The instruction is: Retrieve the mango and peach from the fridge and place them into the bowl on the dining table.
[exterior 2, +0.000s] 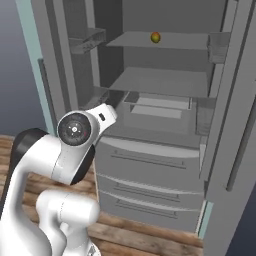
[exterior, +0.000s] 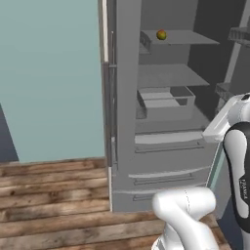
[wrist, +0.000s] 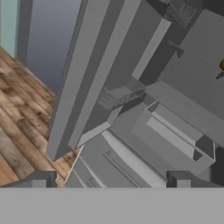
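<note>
The mango (exterior: 161,34) sits on the upper shelf (exterior: 188,37) of the open fridge (exterior: 166,146), near that shelf's left end in the left base view and about mid-shelf in the right base view (exterior 2: 155,37); yellow-green with a red blush, it stands alone, nothing touching it; I cannot find the peach on the shelves that show.

The fruit looks light, firm under a smooth skin and round enough to roll or slip; it would likely bruise under a hard squeeze; the best hold is probably across its widest part, pads on opposite sides, closing gently.

The gripper (wrist: 109,177) has its fingers spread wide and holds nothing; its tips frame the lower fridge, with the drawer fronts (wrist: 118,162) and the crisper bin (wrist: 175,140) ahead; a sliver of the mango shows at the right edge of the hand view (wrist: 222,65), well apart from the tips; so the fruit lies well above and beyond the hand, which would have to rise and reach in over the shelf.
</note>
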### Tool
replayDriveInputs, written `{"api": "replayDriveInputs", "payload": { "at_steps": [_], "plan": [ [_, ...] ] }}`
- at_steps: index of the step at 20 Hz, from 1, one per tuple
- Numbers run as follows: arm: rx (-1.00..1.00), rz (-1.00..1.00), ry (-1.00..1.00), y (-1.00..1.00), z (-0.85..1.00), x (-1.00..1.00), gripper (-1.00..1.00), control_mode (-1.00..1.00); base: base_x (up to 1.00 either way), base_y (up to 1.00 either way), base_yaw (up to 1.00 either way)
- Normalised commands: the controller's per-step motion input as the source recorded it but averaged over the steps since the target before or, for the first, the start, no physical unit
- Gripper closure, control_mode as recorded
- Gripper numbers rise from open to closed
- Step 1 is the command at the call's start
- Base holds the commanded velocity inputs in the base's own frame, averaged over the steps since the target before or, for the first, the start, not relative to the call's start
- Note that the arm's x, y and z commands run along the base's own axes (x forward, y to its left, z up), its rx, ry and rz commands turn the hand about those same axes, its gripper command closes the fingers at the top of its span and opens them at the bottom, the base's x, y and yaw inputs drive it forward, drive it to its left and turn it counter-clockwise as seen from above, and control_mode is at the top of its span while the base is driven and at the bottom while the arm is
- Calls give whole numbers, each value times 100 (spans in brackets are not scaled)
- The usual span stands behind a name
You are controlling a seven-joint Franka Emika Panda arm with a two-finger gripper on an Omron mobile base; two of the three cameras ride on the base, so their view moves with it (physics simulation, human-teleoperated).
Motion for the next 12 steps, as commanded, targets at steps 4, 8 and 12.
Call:
{"api": "replayDriveInputs", "payload": {
  "at_steps": [4, 8, 12],
  "plan": [
    [0, 0, 0, 0, 0, 0, -100, 100, 0, -32, 21],
    [0, 0, 0, 0, 0, 0, -100, 100, 0, -43, 21],
    [0, 0, 0, 0, 0, 0, -100, 100, 0, -46, 21]
  ]
}}
